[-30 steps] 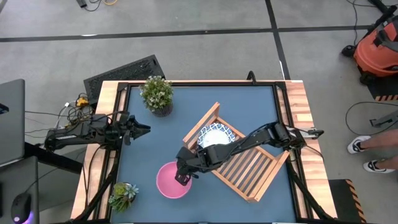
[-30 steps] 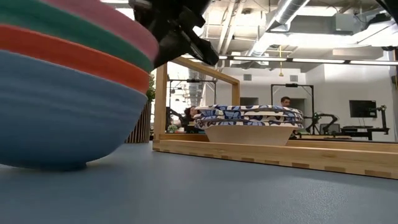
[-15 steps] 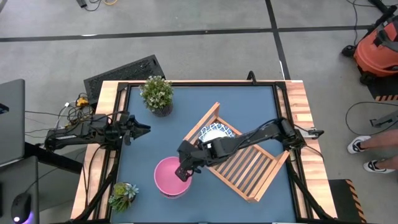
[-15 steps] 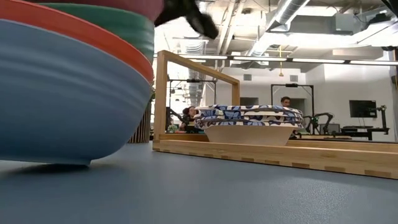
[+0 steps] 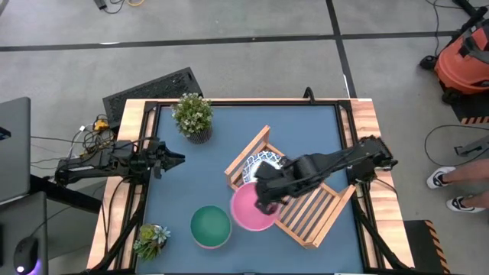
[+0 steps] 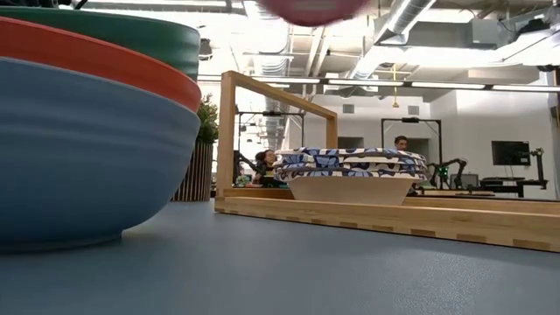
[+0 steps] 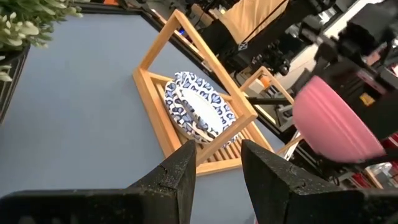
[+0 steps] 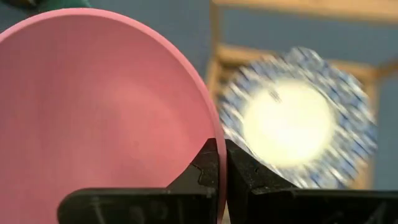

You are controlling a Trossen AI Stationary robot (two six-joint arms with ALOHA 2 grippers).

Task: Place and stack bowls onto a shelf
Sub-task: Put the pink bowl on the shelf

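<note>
My right gripper (image 5: 266, 202) is shut on a pink bowl (image 5: 250, 208) and holds it in the air over the near-left edge of the light-wood shelf (image 5: 309, 214). The bowl also shows at the top of the low view (image 6: 311, 7) and in the left wrist view (image 7: 333, 121). A stack of bowls, green (image 5: 210, 227) on red (image 6: 105, 61) on light blue (image 6: 83, 157), rests on the table. White bowls with blue patterned rims (image 5: 263, 163) sit stacked on the shelf's slats. My left gripper (image 7: 217, 165) waits open at the table's left. My right gripper pinches the pink bowl's rim (image 8: 213, 134), one finger inside the bowl and one outside. The fingers slant down from the table's right side. The bowl is lifted clear of the stack and the table, its opening roughly upward.
One potted plant (image 5: 192, 114) stands at the far left and a smaller one (image 5: 151, 241) at the near left corner. Bare shelf slats (image 5: 317, 200) lie to the right of the patterned bowls. A person (image 6: 402, 143) shows in the room behind, and shoes (image 5: 451, 191) show beside the table.
My right gripper has risen and moved toward the table's right, toward the shelf, carrying the pink bowl. The bowl has come off the stack and hangs clear. The green bowl beneath it is uncovered, and the stack has shifted a little on the table.
</note>
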